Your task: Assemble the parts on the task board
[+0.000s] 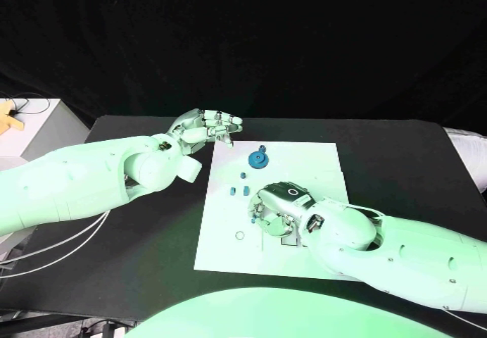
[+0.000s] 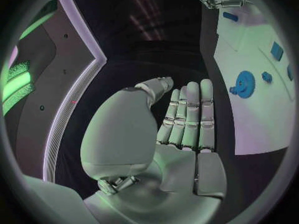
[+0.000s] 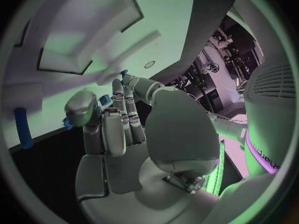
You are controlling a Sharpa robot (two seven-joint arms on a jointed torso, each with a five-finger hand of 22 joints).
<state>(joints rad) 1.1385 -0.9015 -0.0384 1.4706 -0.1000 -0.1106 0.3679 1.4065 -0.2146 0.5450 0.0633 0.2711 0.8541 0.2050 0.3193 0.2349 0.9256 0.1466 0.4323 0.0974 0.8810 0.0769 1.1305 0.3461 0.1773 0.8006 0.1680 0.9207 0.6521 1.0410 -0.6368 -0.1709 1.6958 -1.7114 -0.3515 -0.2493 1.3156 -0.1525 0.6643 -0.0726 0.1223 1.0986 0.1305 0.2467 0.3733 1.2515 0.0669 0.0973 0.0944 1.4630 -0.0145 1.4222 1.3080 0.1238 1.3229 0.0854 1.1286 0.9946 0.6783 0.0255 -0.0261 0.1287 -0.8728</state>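
The white task board (image 1: 305,158) lies mid-table. A blue gear (image 1: 260,159) (image 2: 243,83) stands near its far edge, with small blue parts (image 1: 239,189) (image 2: 276,51) just nearer me. My right hand (image 1: 276,208) (image 3: 118,119) hovers low over the board's middle, fingers pointing down, and pinches a small blue part (image 3: 104,100) between thumb and fingers. A blue peg (image 3: 24,129) lies on the board beside it. My left hand (image 1: 208,128) (image 2: 187,119) is raised over the black table off the board's far left corner, fingers stretched out and holding nothing.
A thin ring (image 1: 238,235) lies on the board's left side near me. The black table (image 1: 406,148) has free room to the right of the board. A white cabinet (image 1: 41,127) stands past the table's left edge.
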